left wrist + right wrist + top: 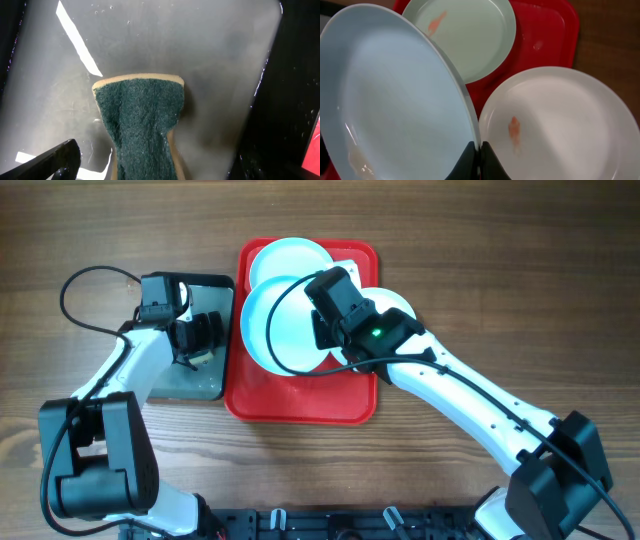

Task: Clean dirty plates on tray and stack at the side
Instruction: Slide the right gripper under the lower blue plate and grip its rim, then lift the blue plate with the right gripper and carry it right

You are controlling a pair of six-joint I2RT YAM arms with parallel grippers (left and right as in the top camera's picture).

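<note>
My right gripper [480, 161] is shut on the rim of a light blue plate [395, 100], which it holds tilted above the red tray [547, 35]. A faint reddish smear shows near that plate's lower edge. Behind it a second light blue plate [465, 35] lies flat on the tray with a reddish smudge. To the right, a white plate [560, 125] with its own smudge overlaps the tray's right side. From overhead, the held plate [275, 325] sits left of the right gripper [325, 330]. My left gripper [205, 335] is open over a green sponge [142, 125].
The sponge lies on a wet dark grey metal tray [200, 50], which stands just left of the red tray [300, 405]. Bare wooden table [480, 260] surrounds both trays. A black cable [80, 300] loops at the far left.
</note>
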